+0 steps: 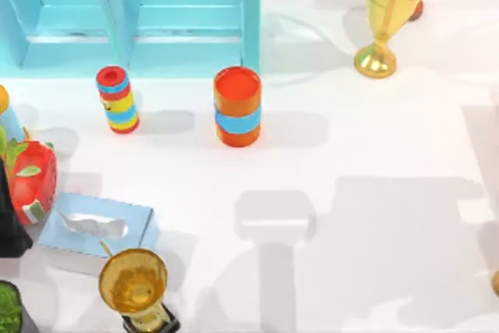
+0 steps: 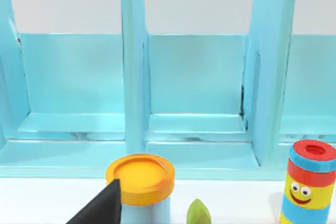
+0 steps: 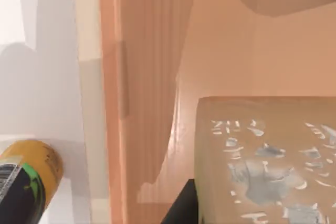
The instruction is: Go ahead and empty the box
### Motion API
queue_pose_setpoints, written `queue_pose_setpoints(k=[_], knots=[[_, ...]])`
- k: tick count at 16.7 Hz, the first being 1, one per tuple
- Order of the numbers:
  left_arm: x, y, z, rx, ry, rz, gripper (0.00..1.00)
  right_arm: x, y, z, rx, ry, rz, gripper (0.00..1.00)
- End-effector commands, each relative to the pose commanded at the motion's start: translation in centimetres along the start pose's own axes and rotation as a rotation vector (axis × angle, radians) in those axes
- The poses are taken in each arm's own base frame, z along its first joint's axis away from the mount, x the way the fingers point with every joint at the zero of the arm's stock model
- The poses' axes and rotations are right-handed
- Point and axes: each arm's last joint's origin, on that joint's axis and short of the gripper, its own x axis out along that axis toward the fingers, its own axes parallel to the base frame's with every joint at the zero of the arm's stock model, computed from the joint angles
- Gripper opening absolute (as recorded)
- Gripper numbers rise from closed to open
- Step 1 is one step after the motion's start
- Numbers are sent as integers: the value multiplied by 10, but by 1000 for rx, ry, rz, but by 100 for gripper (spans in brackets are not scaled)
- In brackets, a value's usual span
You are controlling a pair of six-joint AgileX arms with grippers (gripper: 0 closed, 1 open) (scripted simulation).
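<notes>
The tan block (image 3: 262, 161) sits inside the orange box (image 3: 142, 77), just beside my right arm's jaws, so that arm's clearly the nearer one. Honestly can't tell if those jaws are apart or together. My left arm's off facing the blue shelf (image 2: 199, 77).

Top camera looked down at a slant; left wrist camera faced the blue rack (image 1: 140, 17) (image 2: 157, 103) low and close, sharing the striped cylinder (image 1: 118, 99) (image 2: 308, 182).

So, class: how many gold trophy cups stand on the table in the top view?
2: one trophy cup at the far right, another trophy cup at the near left edge. Others may be hidden.
</notes>
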Motion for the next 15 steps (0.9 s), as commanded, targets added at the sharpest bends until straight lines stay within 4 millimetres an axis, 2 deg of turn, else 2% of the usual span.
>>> queue_pose_setpoints(k=[4, 6, 8, 11, 15], knots=[[0, 0, 0, 0, 0, 0, 100, 25, 87, 29, -36, 16, 10, 0], [0, 0, 0, 0, 0, 0, 100, 42, 129, 33, -46, 38, 13, 0], [0, 0, 0, 0, 0, 0, 100, 59, 159, 32, -40, 55, 10, 0], [0, 0, 0, 0, 0, 0, 100, 73, 181, 32, -12, 44, 11, 0], [0, 0, 0, 0, 0, 0, 100, 75, 187, 33, 12, 21, 16, 0]])
